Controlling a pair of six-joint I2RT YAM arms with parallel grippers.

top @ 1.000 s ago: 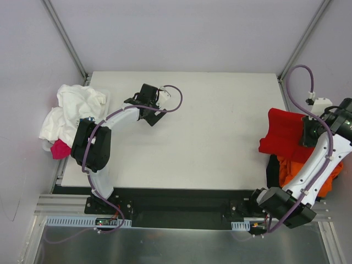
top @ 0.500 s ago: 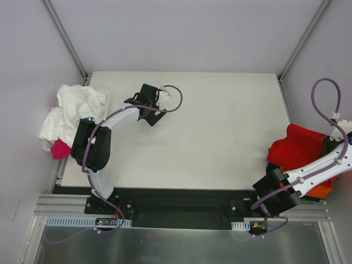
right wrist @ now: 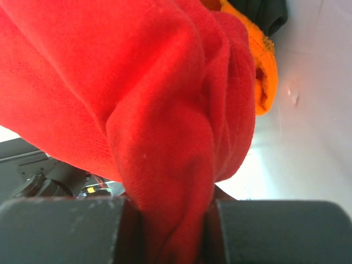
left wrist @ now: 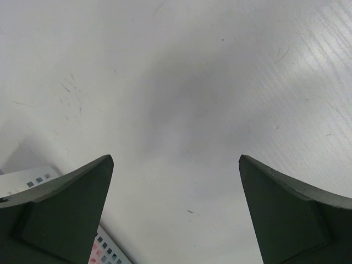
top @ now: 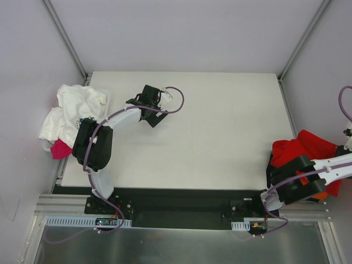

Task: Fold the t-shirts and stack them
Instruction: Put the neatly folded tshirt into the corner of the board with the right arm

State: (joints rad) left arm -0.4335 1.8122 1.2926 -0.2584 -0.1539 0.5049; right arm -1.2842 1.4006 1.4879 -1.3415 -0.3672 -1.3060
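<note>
My right gripper (right wrist: 176, 231) is shut on a bunched fold of the bright red t-shirt (right wrist: 137, 99), which fills the right wrist view. From above, the red t-shirt (top: 300, 151) hangs at the table's right edge over the orange t-shirt (top: 325, 190). An orange t-shirt (right wrist: 258, 60) and a dark one (right wrist: 269, 14) show behind the red cloth. My left gripper (top: 143, 110) hovers open over the bare table (left wrist: 181, 82) at the back left, nothing between its fingers. White t-shirts (top: 69, 110) and a pink one (top: 59, 148) are piled off the left edge.
A white plastic basket with small square holes stands by my left finger. Metal frame posts (top: 66, 38) rise at the table's back corners. Grey walls close both sides. The right arm's elbow (top: 291, 184) sits low at the near right corner.
My right arm swung out to the right and toward the near edge, pulling the red t-shirt off the table's right side. The left arm stayed put.
</note>
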